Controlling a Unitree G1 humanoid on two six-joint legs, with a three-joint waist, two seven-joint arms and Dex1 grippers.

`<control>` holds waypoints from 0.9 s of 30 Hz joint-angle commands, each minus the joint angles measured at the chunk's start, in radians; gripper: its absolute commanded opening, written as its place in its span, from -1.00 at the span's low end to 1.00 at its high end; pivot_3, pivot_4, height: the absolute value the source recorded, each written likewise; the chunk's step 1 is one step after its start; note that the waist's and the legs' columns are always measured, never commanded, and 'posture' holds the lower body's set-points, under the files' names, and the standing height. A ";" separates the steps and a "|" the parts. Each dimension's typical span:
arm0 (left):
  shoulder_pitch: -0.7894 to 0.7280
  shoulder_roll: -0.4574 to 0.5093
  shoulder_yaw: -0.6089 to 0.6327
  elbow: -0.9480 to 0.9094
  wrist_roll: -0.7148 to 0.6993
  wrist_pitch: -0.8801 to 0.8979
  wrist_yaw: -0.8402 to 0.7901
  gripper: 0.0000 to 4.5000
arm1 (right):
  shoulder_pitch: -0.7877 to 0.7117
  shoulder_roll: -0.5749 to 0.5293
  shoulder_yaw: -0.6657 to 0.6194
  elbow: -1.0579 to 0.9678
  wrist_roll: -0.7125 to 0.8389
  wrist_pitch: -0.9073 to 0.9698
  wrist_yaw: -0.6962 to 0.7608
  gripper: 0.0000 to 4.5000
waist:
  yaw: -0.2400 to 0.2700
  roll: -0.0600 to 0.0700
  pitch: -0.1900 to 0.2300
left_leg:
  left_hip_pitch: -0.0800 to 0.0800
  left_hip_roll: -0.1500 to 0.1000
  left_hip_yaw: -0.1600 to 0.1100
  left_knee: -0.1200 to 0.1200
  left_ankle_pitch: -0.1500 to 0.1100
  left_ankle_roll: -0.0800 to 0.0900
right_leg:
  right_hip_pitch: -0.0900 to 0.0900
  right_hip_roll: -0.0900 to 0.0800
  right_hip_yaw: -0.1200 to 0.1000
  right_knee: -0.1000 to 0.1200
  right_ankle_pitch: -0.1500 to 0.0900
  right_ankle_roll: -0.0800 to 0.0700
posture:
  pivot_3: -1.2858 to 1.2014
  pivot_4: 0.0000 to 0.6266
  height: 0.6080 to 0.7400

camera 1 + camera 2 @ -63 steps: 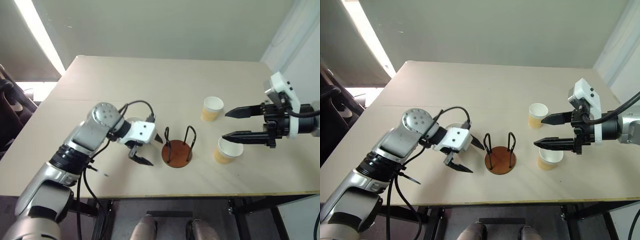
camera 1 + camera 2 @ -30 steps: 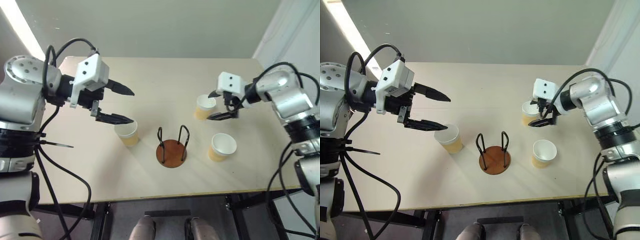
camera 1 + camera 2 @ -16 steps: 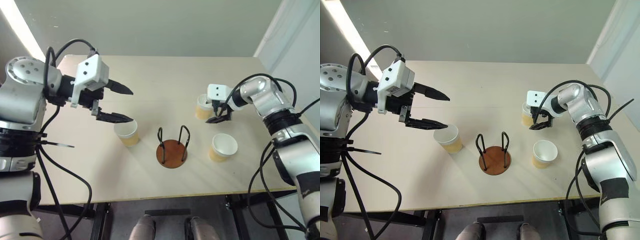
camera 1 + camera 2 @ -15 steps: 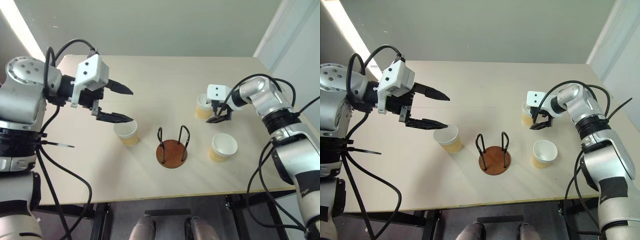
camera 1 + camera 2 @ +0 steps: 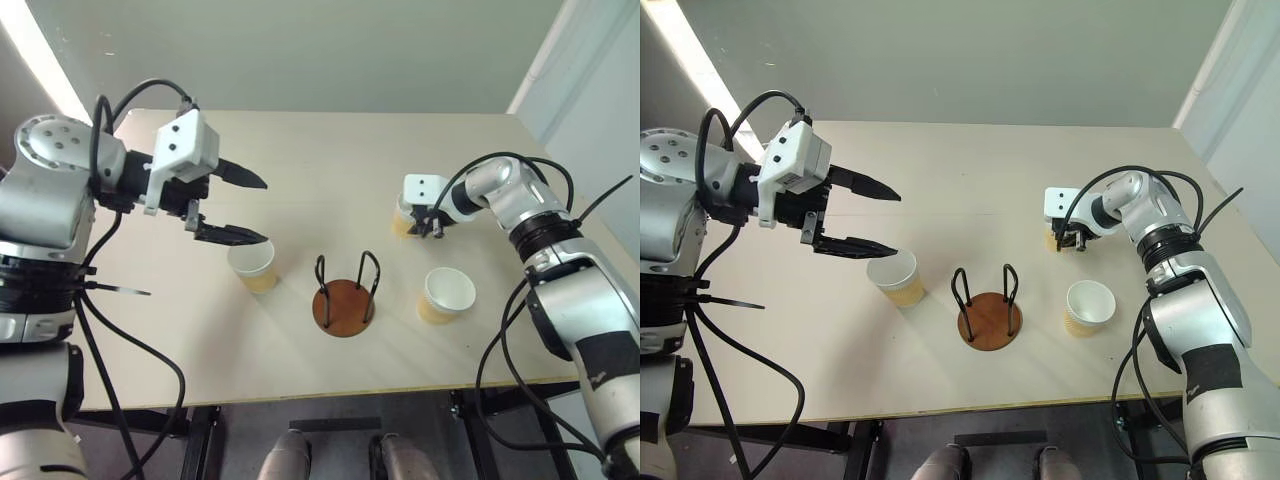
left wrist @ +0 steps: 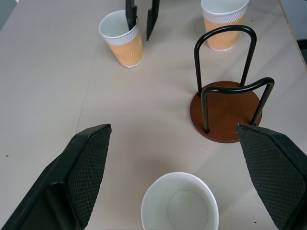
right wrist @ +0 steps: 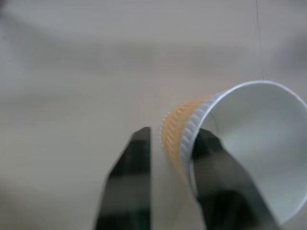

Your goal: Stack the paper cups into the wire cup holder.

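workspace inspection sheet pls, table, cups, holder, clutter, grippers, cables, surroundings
surface: pale table, bare apart from the job's things
paper cups: three upright; far right cup has the right gripper's fingers astride its wall, one inside, one outside; near right cup stands free; left cup stands free
wire cup holder: wire cup holder at table centre, no cups in it
clutter: nothing seen
grippers: right gripper closing on the far right cup; left gripper open, above the left cup
cables: black cables looping along both arms, off the table
surroundings: plain grey wall behind; floor below the table edge
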 commanded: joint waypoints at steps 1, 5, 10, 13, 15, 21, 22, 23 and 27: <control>-0.006 -0.002 0.009 -0.009 0.006 -0.010 0.004 1.00 | -0.044 -0.009 -0.049 -0.023 0.026 0.015 0.032 -0.99 | 0.000 0.000 0.000 | 0.000 0.000 0.000 0.000 0.000 0.000 | 0.000 0.000 0.000 0.000 0.000 0.000 | 0.03 -0.52 1.00; -0.009 -0.002 0.009 -0.004 0.004 -0.009 0.003 1.00 | -0.050 -0.026 -0.101 -0.093 0.081 0.072 0.101 -0.99 | 0.000 0.000 0.000 | 0.000 0.000 0.000 0.000 0.000 -0.001 | 0.000 0.000 0.000 0.000 0.000 0.000 | 0.03 -0.52 1.00; -0.007 -0.002 0.009 -0.006 0.000 -0.005 0.001 1.00 | -0.048 -0.098 -0.175 -0.409 0.183 0.228 0.246 -0.99 | 0.000 0.001 0.001 | -0.001 0.000 0.001 0.000 0.001 -0.002 | -0.001 0.000 0.000 0.000 -0.001 -0.002 | 0.03 -0.52 1.00; -0.002 -0.004 0.006 -0.010 -0.004 -0.002 -0.005 1.00 | -0.034 -0.139 -0.207 -0.700 0.273 0.395 0.332 -0.99 | -0.001 0.001 0.001 | -0.001 0.001 0.001 0.000 0.006 -0.011 | -0.001 0.001 -0.001 0.000 -0.002 -0.003 | 0.03 -0.52 1.00; -0.003 -0.006 0.001 -0.005 -0.001 -0.006 -0.008 1.00 | -0.028 -0.162 -0.218 -0.876 0.339 0.521 0.371 -0.99 | -0.003 0.001 0.000 | -0.001 0.002 0.002 -0.002 0.006 -0.012 | 0.000 0.001 -0.001 0.000 -0.003 -0.005 | 0.03 -0.52 1.00; -0.029 -0.030 -0.017 0.027 0.012 -0.027 -0.019 1.00 | -0.026 -0.183 -0.232 -1.194 0.552 0.857 0.383 -0.99 | -0.003 0.001 0.000 | -0.001 0.003 0.001 -0.001 0.006 -0.012 | 0.000 0.002 -0.001 0.000 -0.004 -0.006 | 0.03 -0.52 1.00; -0.033 -0.035 -0.020 0.033 0.015 -0.030 -0.021 1.00 | -0.027 -0.179 -0.234 -1.219 0.578 0.896 0.370 -0.99 | -0.003 0.001 0.000 | -0.001 0.003 0.001 0.000 0.006 -0.012 | 0.000 0.002 -0.001 0.000 -0.004 -0.006 | 0.03 -0.52 1.00; -0.039 -0.040 -0.024 0.039 0.018 -0.034 -0.021 1.00 | -0.028 -0.176 -0.235 -1.231 0.598 0.922 0.357 -0.99 | -0.003 0.001 0.000 | -0.001 0.003 0.001 0.001 0.006 -0.012 | 0.000 0.002 -0.001 0.000 -0.004 -0.006 | 0.03 -0.52 1.00; -0.056 -0.060 -0.038 0.063 0.033 -0.053 -0.029 1.00 | 0.003 -0.170 -0.209 -1.260 0.635 0.954 0.303 -0.99 | -0.004 0.001 0.000 | 0.000 0.003 0.001 0.001 0.005 -0.004 | 0.000 0.002 -0.001 0.002 -0.003 -0.006 | 0.03 -0.52 1.00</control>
